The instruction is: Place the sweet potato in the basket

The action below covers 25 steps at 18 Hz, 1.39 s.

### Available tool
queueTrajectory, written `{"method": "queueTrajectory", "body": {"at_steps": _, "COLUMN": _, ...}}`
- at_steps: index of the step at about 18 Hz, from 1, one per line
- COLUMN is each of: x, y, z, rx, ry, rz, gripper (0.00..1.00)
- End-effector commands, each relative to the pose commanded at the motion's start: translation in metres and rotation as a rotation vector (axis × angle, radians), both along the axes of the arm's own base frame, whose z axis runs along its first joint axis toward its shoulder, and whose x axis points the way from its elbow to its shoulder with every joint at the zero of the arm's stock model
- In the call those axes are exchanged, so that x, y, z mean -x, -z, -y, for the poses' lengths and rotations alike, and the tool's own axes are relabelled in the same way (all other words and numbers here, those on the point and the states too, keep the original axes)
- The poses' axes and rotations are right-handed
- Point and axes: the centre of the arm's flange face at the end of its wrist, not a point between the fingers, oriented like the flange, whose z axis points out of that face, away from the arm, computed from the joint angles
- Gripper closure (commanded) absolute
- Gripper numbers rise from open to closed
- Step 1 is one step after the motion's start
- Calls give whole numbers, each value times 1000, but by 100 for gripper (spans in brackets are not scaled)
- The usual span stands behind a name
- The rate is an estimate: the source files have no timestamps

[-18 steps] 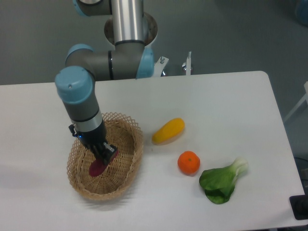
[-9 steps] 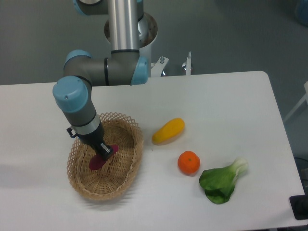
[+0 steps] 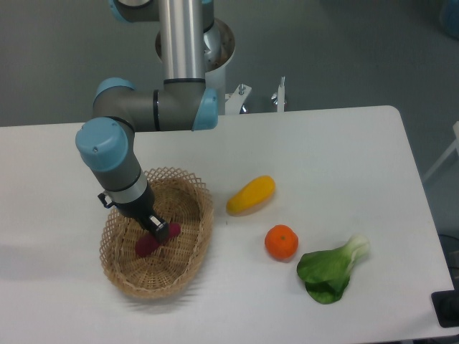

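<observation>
While the gripper (image 3: 158, 230) hangs low inside the basket (image 3: 192, 192) with its fingers opening around the sweet potato (image 3: 148, 244), the placing step looks nearly finished, and next they should rise clear of it

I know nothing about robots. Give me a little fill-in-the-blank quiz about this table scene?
1. The gripper reaches down into the woven ____.
2. The purple sweet potato sits inside the basket, at the ____ fingertips.
3. The orange fruit lies between the yellow vegetable and the leafy ____ vegetable.

Missing words: basket; gripper's; green
</observation>
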Motion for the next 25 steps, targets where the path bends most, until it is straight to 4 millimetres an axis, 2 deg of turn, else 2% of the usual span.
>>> {"method": "queueTrajectory", "body": {"at_steps": 4, "x": 10, "y": -34, "z": -15, "rx": -95, "ry": -109, "rz": -17, "gripper": 0}}
{"method": "queueTrajectory", "body": {"at_steps": 5, "x": 17, "y": -48, "z": -16, "rx": -121, "ry": -118, "rz": -27, "gripper": 0}}
{"method": "queueTrajectory", "body": {"at_steps": 7, "x": 38, "y": -65, "z": -13, "rx": -151, "ry": -146, "rz": -43, "gripper": 0}}
{"method": "queueTrajectory", "body": {"at_steps": 10, "x": 80, "y": -110, "z": -3, "rx": -208, "ry": -169, "rz": -94, "gripper": 0}}
{"method": "queueTrajectory", "body": {"at_steps": 12, "x": 112, "y": -134, "z": 15, "rx": -223, "ry": -195, "rz": -118, "gripper": 0}}
{"method": "queueTrajectory", "body": {"at_steps": 14, "x": 134, "y": -145, "z": 32, "rx": -199, "ry": -172, "rz": -134, "gripper": 0}}
{"method": "queueTrajectory", "body": {"at_steps": 16, "x": 163, "y": -157, "z": 59, "rx": -162, "ry": -157, "rz": -132, "gripper": 0}}
{"method": "queueTrajectory", "body": {"at_steps": 21, "x": 207, "y": -184, "z": 111, "rx": -71, "ry": -43, "rz": -133, "gripper": 0}}
{"method": "queueTrajectory", "body": {"at_steps": 25, "x": 232, "y": -188, "z": 134, "rx": -42, "ry": -13, "rz": -111, "gripper": 0}}
